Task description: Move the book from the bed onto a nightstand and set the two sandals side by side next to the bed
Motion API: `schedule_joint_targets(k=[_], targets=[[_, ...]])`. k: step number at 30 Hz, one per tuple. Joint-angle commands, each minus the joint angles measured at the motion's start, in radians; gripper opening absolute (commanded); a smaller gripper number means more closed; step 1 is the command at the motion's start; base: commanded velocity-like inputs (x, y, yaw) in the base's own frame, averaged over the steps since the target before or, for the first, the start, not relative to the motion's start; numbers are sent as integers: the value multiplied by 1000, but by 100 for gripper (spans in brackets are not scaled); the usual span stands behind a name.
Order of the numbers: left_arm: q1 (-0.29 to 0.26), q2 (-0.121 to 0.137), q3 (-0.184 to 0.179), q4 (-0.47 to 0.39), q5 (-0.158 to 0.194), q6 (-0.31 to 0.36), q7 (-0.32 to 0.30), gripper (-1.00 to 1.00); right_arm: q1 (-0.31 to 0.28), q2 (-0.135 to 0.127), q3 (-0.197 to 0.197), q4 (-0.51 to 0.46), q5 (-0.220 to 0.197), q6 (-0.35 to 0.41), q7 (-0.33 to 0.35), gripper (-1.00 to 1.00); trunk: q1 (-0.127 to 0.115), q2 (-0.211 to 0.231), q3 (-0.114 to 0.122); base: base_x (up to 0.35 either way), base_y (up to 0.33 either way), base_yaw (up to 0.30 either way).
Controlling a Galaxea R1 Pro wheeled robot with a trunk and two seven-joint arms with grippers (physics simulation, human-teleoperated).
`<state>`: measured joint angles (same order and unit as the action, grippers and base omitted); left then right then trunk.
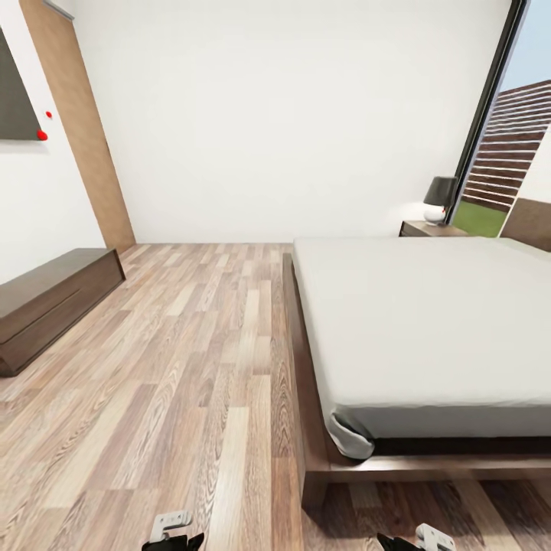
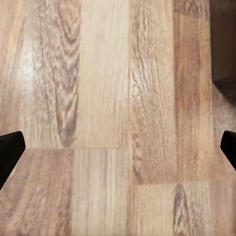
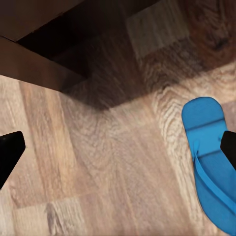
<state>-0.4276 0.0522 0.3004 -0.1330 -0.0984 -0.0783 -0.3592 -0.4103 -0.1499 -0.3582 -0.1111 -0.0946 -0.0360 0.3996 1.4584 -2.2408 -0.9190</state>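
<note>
One bright blue flat sandal (image 3: pixel 212 162) is seen lying on the brown wood-plank floor (image 1: pixel 191 367) near the corner of the dark brown wooden bed frame (image 3: pixel 34 64). The off-white mattress (image 1: pixel 428 321) is seen bare, with a dark-shaded lamp (image 1: pixel 440 200) on the nightstand (image 1: pixel 428 228) beyond it. The jaws of the left gripper (image 2: pixel 118 147) and the right gripper (image 3: pixel 118 147) are spread wide, with nothing held.

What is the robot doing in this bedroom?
It stands at the foot corner of the bed, holding nothing. Both its grippers, left and right, hang open over the wood floor. One blue sandal lies on the floor below the right gripper. A nightstand with a lamp waits beyond the bed.
</note>
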Motion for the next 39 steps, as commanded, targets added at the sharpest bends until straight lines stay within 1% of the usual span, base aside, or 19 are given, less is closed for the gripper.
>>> schedule_joint_targets(k=[1, 39], targets=[[-1, 0, 8, 1, -11, -5, -3, 100, 0, 0, 3, 2, -10, -2, 4, 100, -4, 7, 2, 0, 0, 0], [0, 0, 9, 2, -11, -5, -3, 100, -1, 0, 3, 2, -8, -2, 5, 100, -150, 273, 121, 0, 0, 0]])
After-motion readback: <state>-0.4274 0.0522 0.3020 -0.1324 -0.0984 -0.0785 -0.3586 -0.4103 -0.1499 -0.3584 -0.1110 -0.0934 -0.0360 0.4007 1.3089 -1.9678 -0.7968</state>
